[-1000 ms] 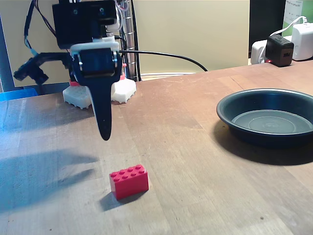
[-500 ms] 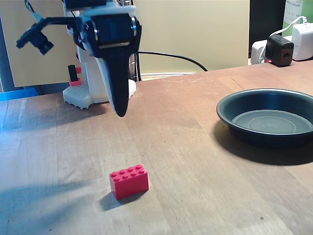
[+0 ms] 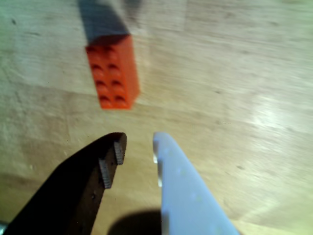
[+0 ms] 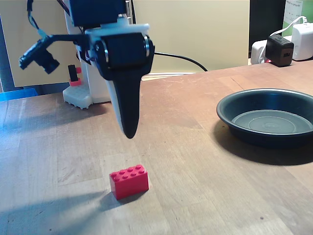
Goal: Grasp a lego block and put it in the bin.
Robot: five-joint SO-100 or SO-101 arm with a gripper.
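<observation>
The lego block [image 4: 129, 181] is a small bright red brick lying on the wooden table near the front; in the wrist view the lego block [image 3: 112, 73] sits ahead of the fingers, slightly left. My gripper [image 4: 129, 133] hangs point-down above the brick and a little behind it, apart from it. The wrist view shows the gripper [image 3: 138, 141] with its black finger [image 3: 110, 159] and white finger [image 3: 171, 171] a narrow gap apart, bare wood between them. The bin [image 4: 266, 100], a dark shallow round pan, stands at the right.
The white robot base [image 4: 80, 98] stands at the back left, and a black cable [image 4: 181, 58] runs behind the arm. Power adapters [image 4: 281, 49] sit at the back right corner. Bare wood lies between the brick and the pan.
The gripper has swung to the right and, over the last half second, come down closer above the brick. Brick and pan have not moved.
</observation>
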